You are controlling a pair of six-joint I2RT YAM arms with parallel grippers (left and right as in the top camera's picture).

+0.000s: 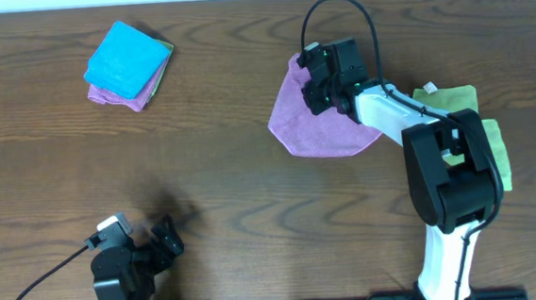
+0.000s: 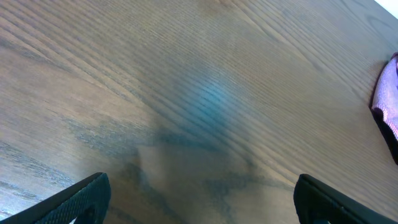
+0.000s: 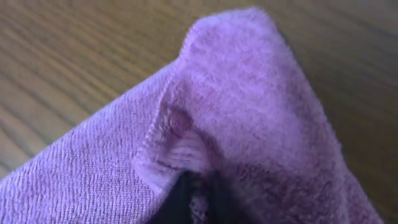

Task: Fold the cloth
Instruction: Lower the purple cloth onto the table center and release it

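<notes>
On the desk point(image 1: 231, 162), right of centre, the cloth point(image 1: 323, 122) lies mostly flat. The fold is judged best made if the pinched far corner is lifted low and carried across to the opposite near edge, corners matched before release. The jaws of the right gripper point(image 1: 310, 69) are closed on that bunched corner; those of the left gripper point(image 1: 167, 235), at the near left, are spread wide, nothing held or touched.

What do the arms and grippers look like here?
Right arm: white links, bulky black joint housings, black cable loop arching over the wrist. Right gripper: black, boxy. Left arm: black, pale cap on the wrist, thin black cable trailing off. Left gripper: black; its fingers are matte.
</notes>
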